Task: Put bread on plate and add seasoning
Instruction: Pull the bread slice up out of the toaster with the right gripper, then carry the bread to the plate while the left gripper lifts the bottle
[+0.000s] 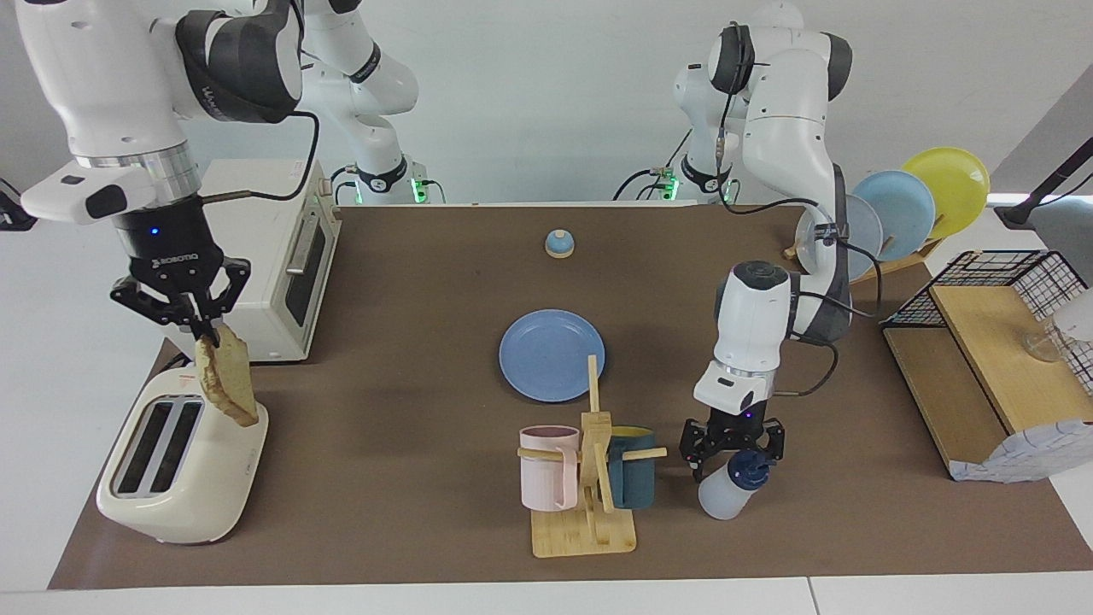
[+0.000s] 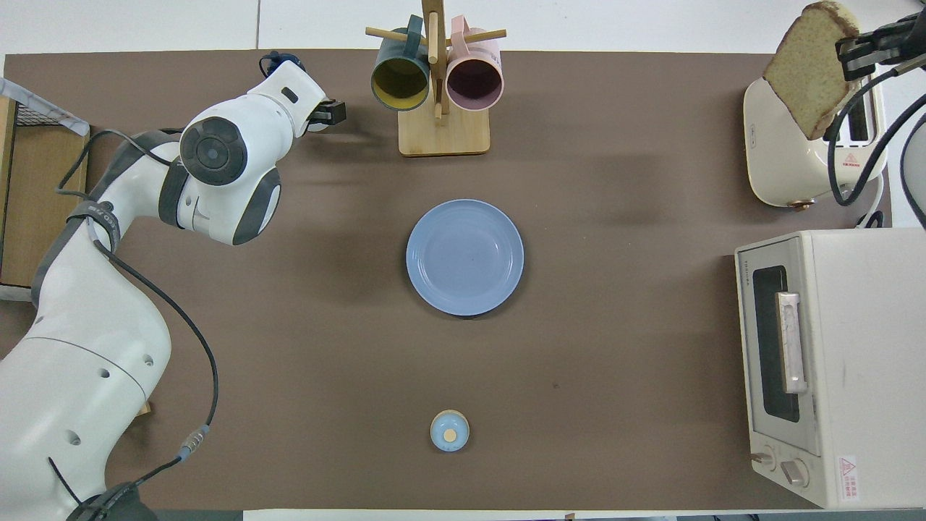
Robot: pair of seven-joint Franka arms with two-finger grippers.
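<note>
My right gripper (image 1: pixel 206 332) is shut on the top corner of the bread (image 1: pixel 229 381), a toasted light-brown slice. The bread hangs tilted in the air above the white toaster (image 1: pixel 183 466), clear of its slots; from overhead the bread (image 2: pixel 809 69) covers part of the toaster (image 2: pixel 792 155). The blue plate (image 1: pixel 552 354) (image 2: pixel 464 257) lies bare at mid-table. My left gripper (image 1: pixel 733 455) is open and low over the seasoning (image 1: pixel 724 493), with its fingers on either side of the navy cap. From overhead only the cap of the seasoning (image 2: pixel 278 64) shows past the left wrist.
A wooden mug rack (image 1: pixel 589 504) with a pink and a teal mug stands beside the seasoning. A toaster oven (image 1: pixel 265 273) sits next to the toaster, nearer to the robots. A small bell (image 1: pixel 559 244), a rack of upright plates (image 1: pixel 905 205) and a wooden shelf (image 1: pixel 982 367) stand around.
</note>
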